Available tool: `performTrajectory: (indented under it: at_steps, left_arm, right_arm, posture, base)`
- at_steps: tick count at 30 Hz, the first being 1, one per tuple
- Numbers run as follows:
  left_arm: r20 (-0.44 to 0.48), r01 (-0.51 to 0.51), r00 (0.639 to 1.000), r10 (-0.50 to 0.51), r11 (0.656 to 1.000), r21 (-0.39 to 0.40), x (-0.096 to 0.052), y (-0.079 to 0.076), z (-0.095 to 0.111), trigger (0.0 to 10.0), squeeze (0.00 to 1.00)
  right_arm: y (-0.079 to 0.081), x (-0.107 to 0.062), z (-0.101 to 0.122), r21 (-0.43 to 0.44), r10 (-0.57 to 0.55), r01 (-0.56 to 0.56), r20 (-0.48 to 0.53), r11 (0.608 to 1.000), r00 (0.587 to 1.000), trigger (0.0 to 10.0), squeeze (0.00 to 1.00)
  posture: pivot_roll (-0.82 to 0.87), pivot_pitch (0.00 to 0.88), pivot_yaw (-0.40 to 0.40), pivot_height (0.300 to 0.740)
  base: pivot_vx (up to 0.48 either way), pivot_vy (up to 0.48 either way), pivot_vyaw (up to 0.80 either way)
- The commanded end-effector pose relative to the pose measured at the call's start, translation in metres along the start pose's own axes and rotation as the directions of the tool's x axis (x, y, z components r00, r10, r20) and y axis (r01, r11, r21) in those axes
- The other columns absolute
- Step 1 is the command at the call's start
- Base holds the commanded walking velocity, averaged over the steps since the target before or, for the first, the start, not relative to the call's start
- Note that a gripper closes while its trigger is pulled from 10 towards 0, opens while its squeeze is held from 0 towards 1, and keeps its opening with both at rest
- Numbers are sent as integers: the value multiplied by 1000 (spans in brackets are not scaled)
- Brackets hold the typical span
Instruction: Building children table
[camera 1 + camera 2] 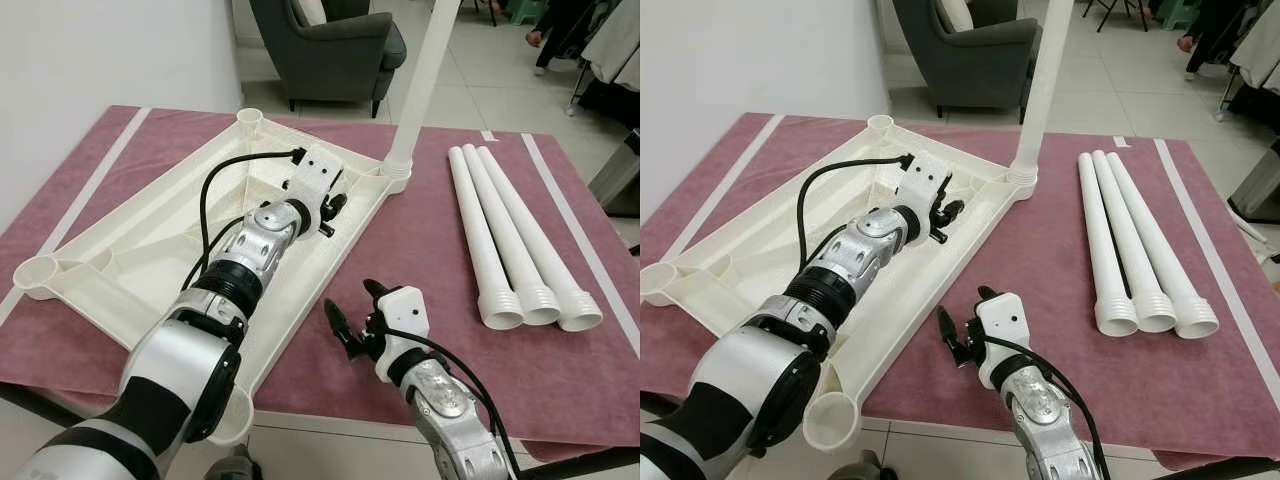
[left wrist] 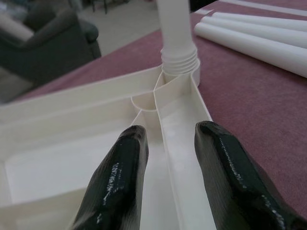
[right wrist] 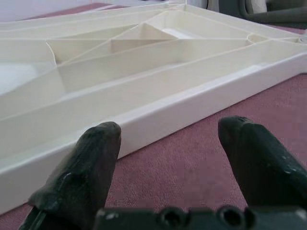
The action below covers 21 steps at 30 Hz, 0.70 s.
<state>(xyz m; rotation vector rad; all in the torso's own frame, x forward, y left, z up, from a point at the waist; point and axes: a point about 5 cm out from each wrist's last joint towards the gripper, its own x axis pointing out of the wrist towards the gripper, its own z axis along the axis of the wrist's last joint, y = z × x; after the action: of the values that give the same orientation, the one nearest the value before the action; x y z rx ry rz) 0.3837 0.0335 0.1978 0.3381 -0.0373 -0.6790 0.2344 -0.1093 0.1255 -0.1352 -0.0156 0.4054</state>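
Tabletop (image 1: 120, 240) lies upside down on the red mat (image 1: 430, 260). Eye views: one leg (image 1: 420, 90) stands in its 1 o'clock corner socket, three legs (image 1: 510, 240) lie loose at 3 o'clock, so approx. a quarter done. Left gripper (image 1: 325, 205) hovers over the frame; right gripper (image 1: 360, 318) is at 6 o'clock. L wrist: fingers (image 2: 120, 177) apart, empty, either side of a rib. R wrist: fingers (image 3: 91, 163) spread wide, empty, facing the frame's edge.

A cream-white tabletop (image 1: 130, 240) and white legs (image 1: 515, 240) are lying on a maroon cloth (image 1: 420, 250) with pale stripes. A dark grey armchair (image 1: 330, 50) is standing beyond.
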Motion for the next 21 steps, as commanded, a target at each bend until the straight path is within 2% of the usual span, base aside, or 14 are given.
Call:
performTrajectory:
  at_steps: [1, 2, 3, 4, 8, 9, 11, 12, 13, 14, 18, 19, 20, 21]
  left_arm:
    - [-34, 79, 997, -76, 992, 98, -15, 6, -13, 10000, 0]
    - [-61, 180, 983, -172, 969, 169, -35, 13, -21, 10000, 0]
    - [-61, 180, 983, -172, 969, 169, -35, 13, -21, 10000, 0]
    - [-88, 271, 962, -258, 938, 217, -55, 18, -26, 10000, 0]
    - [-122, 344, 939, -322, 898, 276, -75, 23, -29, 10000, 0]
    - [-152, 383, 924, -352, 870, 311, -86, 26, -31, 10000, 0]
    - [-229, 472, 881, -414, 800, 370, -110, 31, -38, 10000, 102]
    - [-265, 509, 860, -435, 768, 389, -120, 33, -40, 10000, 1000]
    - [-291, 540, 841, -455, 738, 405, -128, 34, -42, 10000, 1000]
    - [-291, 540, 841, -455, 738, 405, -128, 34, -42, 10000, 1000]
    - [-389, 667, 745, -543, 631, 397, -158, 31, -41, 10000, 1000]
    - [-407, 692, 722, -560, 603, 397, -163, 29, -40, 10000, 420]
    - [-419, 709, 705, -572, 583, 397, -166, 29, -40, 10000, 420]
    - [-443, 733, 680, -584, 553, 396, -171, 28, -40, 10000, 0]
  right_arm:
    - [-3, -1, -3, -9, -8, 8, -18, 1000, 1000, 10000, 0]
    - [-7, -2, -3, -15, -23, 23, -20, 1000, 1000, 10000, 0]
    - [-7, -2, -3, -15, -23, 23, -20, 1000, 1000, 10000, 0]
    - [-10, -3, -4, -17, -33, 33, -22, 999, 999, 10000, 0]
    - [-12, -3, -4, -20, -37, 36, -23, 999, 999, 10000, 0]
    - [-13, -3, -4, -22, -38, 38, -23, 999, 999, 10000, 0]
    - [-17, -1, -3, -26, -42, 42, -21, 999, 999, 10000, 0]
    - [-18, -1, -3, -29, -43, 43, -20, 999, 999, 10000, 0]
    - [-19, 0, -3, -31, -44, 44, -19, 999, 999, 10000, 0]
    - [-19, 0, -3, -31, -44, 44, -19, 999, 999, 10000, 0]
    - [-22, 2, -1, -37, -45, 44, -16, 998, 999, 10000, 0]
    - [-23, 2, -1, -38, -44, 44, -15, 998, 999, 10000, 0]
    - [-23, 3, -1, -38, -44, 43, -15, 998, 999, 10000, 0]
    - [-23, 3, -1, -38, -44, 43, -15, 998, 999, 10000, 0]
  posture:
    - [90, 19, 55, 740]
    - [92, 20, 53, 740]
    - [92, 20, 53, 740]
    - [94, 21, 52, 740]
    - [107, 22, 44, 740]
    - [110, 22, 43, 740]
    - [115, 24, 40, 740]
    - [119, 23, 37, 740]
    - [122, 25, 35, 740]
    - [122, 25, 35, 740]
    - [128, 25, 32, 740]
    - [129, 25, 33, 740]
    - [129, 25, 33, 740]
    - [128, 25, 35, 740]
  base:
    - [0, 0, 0]
    - [0, 0, 0]
    - [0, 0, 0]
    - [0, 0, 0]
    - [0, 0, 0]
    - [0, 0, 0]
    - [0, 0, 0]
    - [0, 0, 0]
    - [0, 0, 0]
    - [0, 0, 0]
    - [0, 0, 0]
    - [0, 0, 0]
    - [0, 0, 0]
    - [0, 0, 0]
